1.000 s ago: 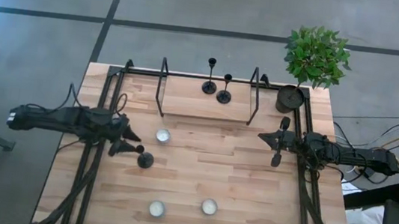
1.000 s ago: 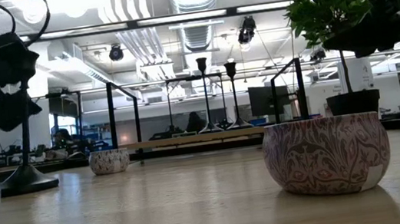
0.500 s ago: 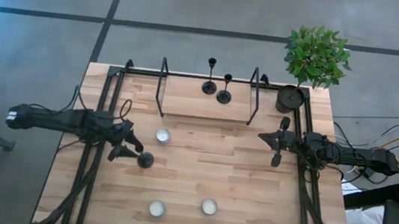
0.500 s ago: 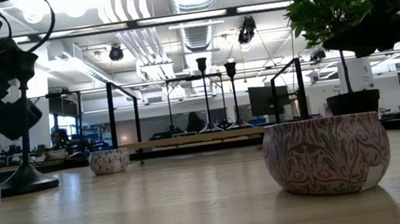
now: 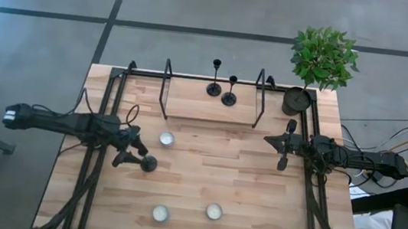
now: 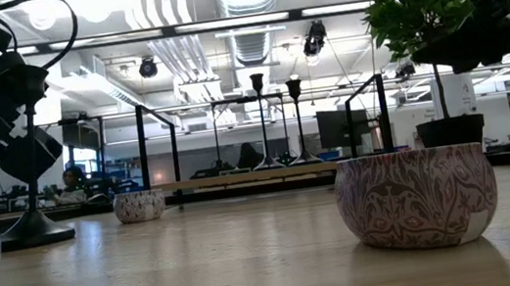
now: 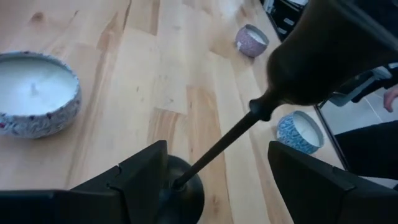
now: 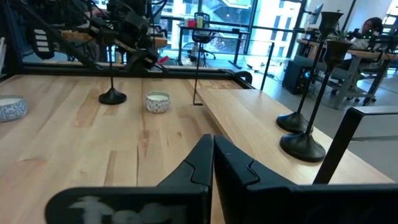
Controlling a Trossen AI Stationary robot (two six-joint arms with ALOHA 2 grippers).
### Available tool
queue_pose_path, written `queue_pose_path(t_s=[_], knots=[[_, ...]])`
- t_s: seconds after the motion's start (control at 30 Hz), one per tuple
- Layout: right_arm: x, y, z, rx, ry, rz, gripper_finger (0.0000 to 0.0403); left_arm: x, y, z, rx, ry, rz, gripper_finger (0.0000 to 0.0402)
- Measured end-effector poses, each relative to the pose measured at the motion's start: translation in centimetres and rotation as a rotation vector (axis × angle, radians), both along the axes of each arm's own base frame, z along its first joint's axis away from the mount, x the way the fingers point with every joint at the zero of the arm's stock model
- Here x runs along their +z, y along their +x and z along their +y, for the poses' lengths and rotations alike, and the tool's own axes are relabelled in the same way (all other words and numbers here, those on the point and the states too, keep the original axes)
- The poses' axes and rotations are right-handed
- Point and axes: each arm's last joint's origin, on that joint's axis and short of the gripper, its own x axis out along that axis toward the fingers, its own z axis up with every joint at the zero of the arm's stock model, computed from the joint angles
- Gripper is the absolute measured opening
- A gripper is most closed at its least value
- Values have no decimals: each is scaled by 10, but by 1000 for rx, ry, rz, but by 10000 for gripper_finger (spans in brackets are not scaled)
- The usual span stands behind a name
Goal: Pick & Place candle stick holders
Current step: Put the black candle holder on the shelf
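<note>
1. Now: left gripper (image 5: 134, 157) sits low over the table's left half, jaws spread, with holder 3 (image 5: 148, 163) standing between the fingers (image 7: 140, 171). Wrist view shows its stem running up between both pads, base flat on the wood. No pad touches the stem yet, as far as I can tell.
2. Holders 1 (image 5: 214, 88) and 2 (image 5: 228, 98) already stand on the raised shelf (image 5: 190, 101) at the back, close together, upright.
3. Right gripper (image 5: 287, 145) waits near the right rail, fingers clenched, nothing held.
4. Step in hand, judged: closing on holder 3's stem to carry it to the shelf. 2 of 3 look placed.
5. Doing it well:
   - Centre the stem between the pads before closing; an off-centre squeeze will likely tip it, since the stem is thin and the base small.
   - Grip low to mid stem, so the weighted base hangs steady.
   - Lift straight up before moving sideways.
6. Watch: candle tin (image 5: 166, 138) is near, just behind the gripper's route toward the shelf; 2 more tins (image 5: 160, 214) lie toward the front, well apart.
7. Shelf side rails (image 5: 166, 87) stand up at each end; come over them high, set down clear of holders 1 and 2.
8. Plant pot (image 5: 296, 100) at back right is not part of this.
</note>
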Motion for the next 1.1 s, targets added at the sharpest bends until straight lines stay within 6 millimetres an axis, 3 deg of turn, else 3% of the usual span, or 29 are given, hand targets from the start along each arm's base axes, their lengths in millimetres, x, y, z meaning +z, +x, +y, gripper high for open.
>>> queue_pose_path(t_s=[0.6, 0.73, 1.1], knots=[[0, 0, 0, 0, 0, 0, 8, 5, 7, 0, -5, 0, -62, 276], [0, 0, 0, 0, 0, 0, 8, 4, 7, 0, -12, -4, -51, 242], [0, 0, 0, 0, 0, 0, 8, 2, 8, 0, -15, 2, -33, 98]])
